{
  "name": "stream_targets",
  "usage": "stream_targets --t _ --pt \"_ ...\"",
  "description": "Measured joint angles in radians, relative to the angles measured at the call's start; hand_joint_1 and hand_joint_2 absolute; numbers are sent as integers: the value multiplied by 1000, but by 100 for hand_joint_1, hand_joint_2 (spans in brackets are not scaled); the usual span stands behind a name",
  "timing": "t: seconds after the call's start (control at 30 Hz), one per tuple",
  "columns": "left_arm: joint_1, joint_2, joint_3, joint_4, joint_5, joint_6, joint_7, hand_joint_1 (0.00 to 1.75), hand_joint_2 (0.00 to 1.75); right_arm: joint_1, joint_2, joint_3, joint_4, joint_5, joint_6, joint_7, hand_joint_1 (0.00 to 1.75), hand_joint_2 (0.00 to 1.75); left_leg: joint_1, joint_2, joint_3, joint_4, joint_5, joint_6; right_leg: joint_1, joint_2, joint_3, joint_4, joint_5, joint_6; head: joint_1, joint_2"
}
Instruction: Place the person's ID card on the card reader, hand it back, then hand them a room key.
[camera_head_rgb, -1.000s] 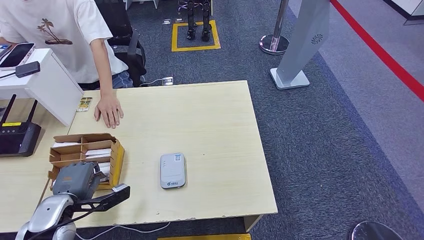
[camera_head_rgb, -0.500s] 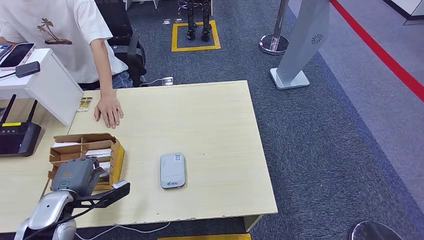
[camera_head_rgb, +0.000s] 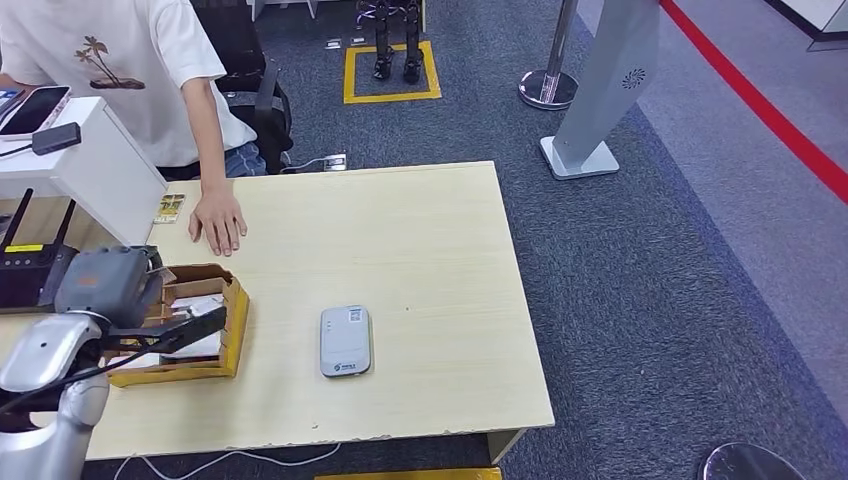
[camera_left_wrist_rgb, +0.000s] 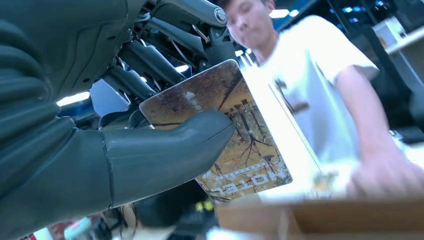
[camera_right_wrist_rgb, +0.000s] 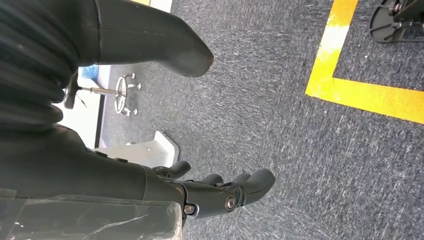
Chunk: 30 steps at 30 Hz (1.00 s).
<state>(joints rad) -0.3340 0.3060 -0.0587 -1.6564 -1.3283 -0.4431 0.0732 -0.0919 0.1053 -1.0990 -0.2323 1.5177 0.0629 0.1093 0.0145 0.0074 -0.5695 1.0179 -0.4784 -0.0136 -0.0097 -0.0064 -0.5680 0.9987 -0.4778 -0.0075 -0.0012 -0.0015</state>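
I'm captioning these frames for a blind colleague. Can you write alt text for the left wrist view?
The robot's left hand pinches a brown patterned room key card between its thick grey thumb and darker fingers. Beyond it, blurred, a person in a white T-shirt rests a hand on the table, and a cardboard box edge lies in the foreground.

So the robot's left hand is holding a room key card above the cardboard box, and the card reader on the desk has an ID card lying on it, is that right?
Not quite. The left hand does hold a room key card, pinched under the thumb in the left wrist view, above the cardboard box. But the head view shows the card reader with nothing lying on it.
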Motion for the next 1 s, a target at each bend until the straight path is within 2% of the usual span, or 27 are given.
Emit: stream_targets --t 0.3,0.47,0.6,1.0 --pt "-133 84 -6 22 132 -48 16 175 175 0 0 0 0 0 0 -3 0 175 0 1 0 0 0 0 0 1 -1 0 0 0 0 0" --pt "-226 159 -19 34 280 -104 43 175 175 0 0 0 0 1 1 -4 0 175 1 1 0 0 0 0 1 1 -1 0 0 0 0 0" --pt "-272 206 -23 37 338 -120 65 175 175 0 0 0 0 2 1 -7 0 175 1 1 0 0 0 0 1 2 -1 0 0 0 0 0" --pt "-277 223 -27 40 330 -94 94 175 175 0 0 0 6 3 1 -10 0 175 1 1 -1 0 0 0 1 2 -1 0 0 0 0 0"
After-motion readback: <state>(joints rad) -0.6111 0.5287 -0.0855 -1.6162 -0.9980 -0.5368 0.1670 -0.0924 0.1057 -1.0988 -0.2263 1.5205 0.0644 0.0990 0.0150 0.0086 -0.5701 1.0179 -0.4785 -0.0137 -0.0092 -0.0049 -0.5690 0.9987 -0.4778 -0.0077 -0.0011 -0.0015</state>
